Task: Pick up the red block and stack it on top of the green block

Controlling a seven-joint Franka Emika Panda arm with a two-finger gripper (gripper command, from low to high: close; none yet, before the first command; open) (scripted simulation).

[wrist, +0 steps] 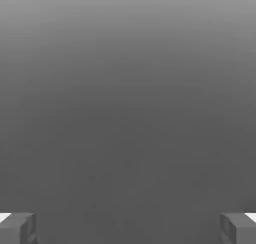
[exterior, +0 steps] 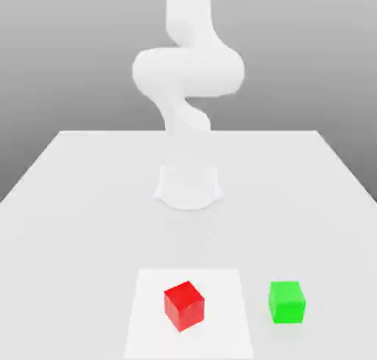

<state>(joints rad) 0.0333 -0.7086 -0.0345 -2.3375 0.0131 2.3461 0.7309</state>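
Claw (wrist: 128, 228): hand view showed the two fingertips (wrist: 17, 228) set wide apart at opposite edges, nothing but plain grey backdrop between them; claw spread and empty, not aimed at the desk.

Red block (exterior: 184, 305): sat on the desk (exterior: 74, 204) on a paler square patch (exterior: 147, 322), well apart from the claw and below the raised arm (exterior: 188, 71), on the camera side of the arm's base (exterior: 188, 187). It stood turned slightly, one corner toward the camera.

Green block (exterior: 286, 301): near the red block toward the exterior view's right, not touching, squarer to the camera.

Judgement: nothing grasped yet. Next move needs the claw tipped down and brought out over the red block, with its fingers matched to the block's turned faces.
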